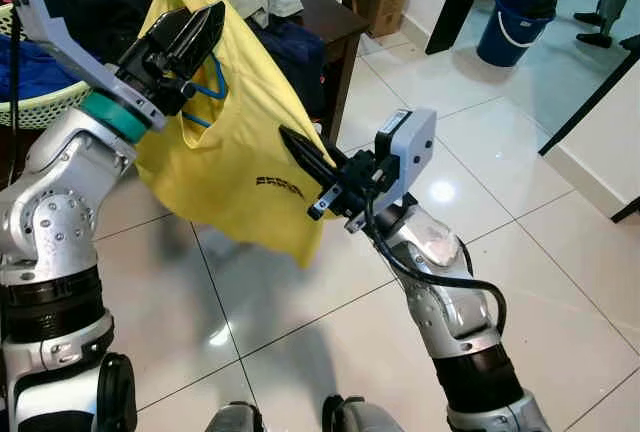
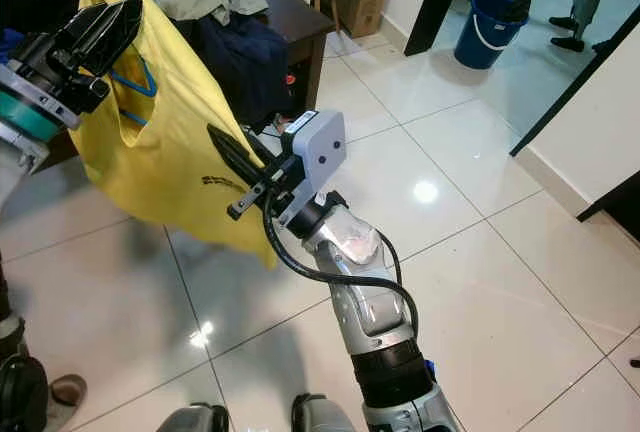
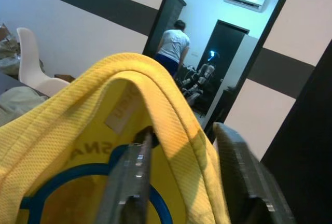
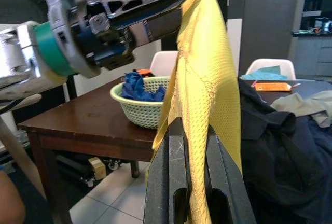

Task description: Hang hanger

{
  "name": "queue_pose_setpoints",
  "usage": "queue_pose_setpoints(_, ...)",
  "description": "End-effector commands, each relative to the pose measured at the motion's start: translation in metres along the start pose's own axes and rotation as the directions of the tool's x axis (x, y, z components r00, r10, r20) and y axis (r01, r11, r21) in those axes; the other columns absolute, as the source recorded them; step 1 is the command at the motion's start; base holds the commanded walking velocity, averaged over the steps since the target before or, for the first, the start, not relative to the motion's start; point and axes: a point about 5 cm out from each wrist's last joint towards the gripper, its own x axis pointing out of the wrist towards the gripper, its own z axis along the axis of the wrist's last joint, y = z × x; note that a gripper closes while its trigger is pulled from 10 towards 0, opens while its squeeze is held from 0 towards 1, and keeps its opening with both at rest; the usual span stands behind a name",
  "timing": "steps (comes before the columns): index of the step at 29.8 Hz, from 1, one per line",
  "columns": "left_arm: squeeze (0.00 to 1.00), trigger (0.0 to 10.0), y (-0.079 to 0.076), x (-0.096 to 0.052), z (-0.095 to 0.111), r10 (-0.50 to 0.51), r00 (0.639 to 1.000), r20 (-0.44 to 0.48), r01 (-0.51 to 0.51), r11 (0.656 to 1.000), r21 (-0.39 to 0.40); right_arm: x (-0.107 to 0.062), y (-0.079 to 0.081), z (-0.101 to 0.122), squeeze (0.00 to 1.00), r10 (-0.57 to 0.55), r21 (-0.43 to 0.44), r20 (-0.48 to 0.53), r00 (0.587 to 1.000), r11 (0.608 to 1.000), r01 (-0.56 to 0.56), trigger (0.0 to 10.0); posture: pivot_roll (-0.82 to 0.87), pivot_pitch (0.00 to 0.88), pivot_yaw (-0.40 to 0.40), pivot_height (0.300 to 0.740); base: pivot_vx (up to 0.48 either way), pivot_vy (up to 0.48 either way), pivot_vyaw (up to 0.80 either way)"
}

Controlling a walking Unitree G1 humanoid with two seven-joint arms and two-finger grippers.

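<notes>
upper left of frame: left gripper point(image 1: 190, 37) raised, fingers open astride the collar of a yellow shirt point(image 1: 235, 157); blue hanger point(image 1: 208, 90) sits inside the shirt, just below the fingertips. shirt hangs down toward frame centre. right gripper point(image 1: 300, 157) at centre, fingers pinched on the shirt's side edge, fabric passing between them. behind, upper frame: dark wooden table point(image 1: 330, 7) with green basket point(image 4: 137, 107) and heaped dark clothes point(image 2: 240, 52). blue bucket point(image 1: 512, 27) upper right.
</notes>
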Motion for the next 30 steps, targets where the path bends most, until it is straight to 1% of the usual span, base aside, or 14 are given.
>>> queue_pose_setpoints(1, 0.0, 1.5, -0.003, 0.004, -0.003, -0.022, 1.0, -0.012, 0.022, 1.0, -0.009, 0.005, 0.008, 0.008, 0.0, 0.05, -0.017, 0.048, 0.998, 0.999, -0.05, 10.0, 0.09, 0.072, 0.014, 0.74, 0.0, 0.0, 0.0)
queue_pose_setpoints(2, 0.0, 1.5, -0.003, 0.004, -0.003, -0.022, 1.0, -0.012, 0.022, 1.0, -0.009, 0.005, 0.008, 0.008, 0.0, 0.05, -0.017, 0.048, 0.998, 0.999, -0.05, 10.0, 0.09, 0.072, 0.014, 0.74, 0.0, 0.0, 0.0)
queue_pose_setpoints(3, 0.0, 0.0, -0.003, 0.005, -0.001, -0.021, 1.0, -0.006, 0.021, 1.0, -0.004, 0.004, 0.008, 0.006, 0.0, 0.053, -0.017, 0.04, 0.998, 0.998, -0.052, 10.0, 0.09, 0.072, 0.013, 0.74, 0.0, 0.0, 0.0)
queue_pose_setpoints(16, 0.0, 0.0, -0.001, 0.005, 0.004, -0.014, 1.0, 0.015, 0.013, 1.0, 0.013, 0.003, 0.01, 0.001, 0.0, 0.058, -0.021, 0.016, 0.998, 0.998, -0.057, 10.0, 0.09, 0.073, 0.013, 0.74, 0.0, 0.0, 0.0)
queue_pose_setpoints(17, 0.0, 0.0, -0.007, 0.005, 0.007, -0.036, 0.999, 0.018, 0.034, 0.997, 0.063, 0.002, 0.007, -0.003, 0.0, 0.039, -0.045, -0.004, 0.999, 0.998, -0.039, 10.0, 0.09, 0.07, 0.014, 0.74, 0.0, 0.0, 0.0)
queue_pose_setpoints(18, 0.0, 0.0, -0.011, 0.006, 0.008, -0.05, 0.999, 0.019, 0.048, 0.995, 0.089, 0.001, 0.005, -0.005, 0.0, 0.026, -0.06, -0.014, 1.0, 0.998, -0.027, 10.0, 0.09, 0.07, 0.014, 0.74, 0.0, 0.0, 0.0)
queue_pose_setpoints(19, 0.0, 0.0, -0.011, 0.006, 0.008, -0.05, 0.999, 0.019, 0.048, 0.995, 0.089, 0.001, 0.005, -0.005, 0.0, 0.026, -0.06, -0.014, 1.0, 0.998, -0.027, 10.0, 0.09, 0.07, 0.014, 0.74, 0.0, 0.0, 0.0)
queue_pose_setpoints(20, 0.0, 10.0, -0.015, 0.006, 0.009, -0.061, 0.998, 0.019, 0.058, 0.991, 0.119, 0.001, 0.004, -0.006, 0.0, 0.025, -0.077, -0.022, 0.999, 0.997, -0.027, 10.0, 0.09, 0.067, 0.013, 0.74, 0.0, 0.0, 0.0)
queue_pose_setpoints(22, 0.0, 10.0, -0.015, 0.006, 0.009, -0.061, 0.998, 0.019, 0.058, 0.991, 0.119, 0.001, 0.004, -0.006, 0.0, 0.025, -0.077, -0.022, 0.999, 0.997, -0.027, 10.0, 0.09, 0.067, 0.013, 0.74, 0.0, 0.0, 0.0)
queue_pose_setpoints(23, 0.0, 10.0, -0.018, 0.007, 0.011, -0.067, 0.997, 0.032, 0.062, 0.988, 0.141, 0.001, 0.005, -0.006, 0.0, 0.041, -0.092, -0.029, 0.999, 0.995, -0.044, 10.0, 0.09, 0.066, 0.012, 0.74, 0.0, 0.0, 0.0)
queue_pose_setpoints(27, 0.0, 10.0, -0.018, 0.009, 0.015, -0.055, 0.997, 0.057, 0.046, 0.987, 0.155, 0.001, 0.007, -0.007, 0.0, 0.068, -0.103, -0.037, 0.997, 0.992, -0.072, 10.0, 0.09, 0.063, 0.012, 0.74, 0.0, 0.0, 0.0)
queue_pose_setpoints(28, 0.0, 10.0, -0.017, 0.011, 0.021, -0.034, 0.995, 0.091, 0.018, 0.985, 0.174, 0.0, 0.01, -0.008, 0.0, 0.092, -0.124, -0.051, 0.994, 0.987, -0.098, 10.0, 0.09, 0.06, 0.013, 0.74, 0.0, 0.0, 0.0)
queue_pose_setpoints(29, 0.0, 10.0, -0.017, 0.011, 0.021, -0.034, 0.995, 0.091, 0.018, 0.985, 0.174, 0.0, 0.01, -0.008, 0.0, 0.092, -0.124, -0.051, 0.994, 0.987, -0.098, 10.0, 0.09, 0.06, 0.013, 0.74, 0.0, 0.0, 0.0)
queue_pose_setpoints(30, 0.0, 10.0, -0.014, 0.013, 0.029, -0.002, 0.991, 0.131, -0.024, 0.979, 0.2, -0.002, 0.011, -0.01, 0.0, 0.108, -0.14, -0.065, 0.992, 0.983, -0.116, 10.0, 0.09, 0.059, 0.016, 0.74, 0.0, 0.0, 0.0)
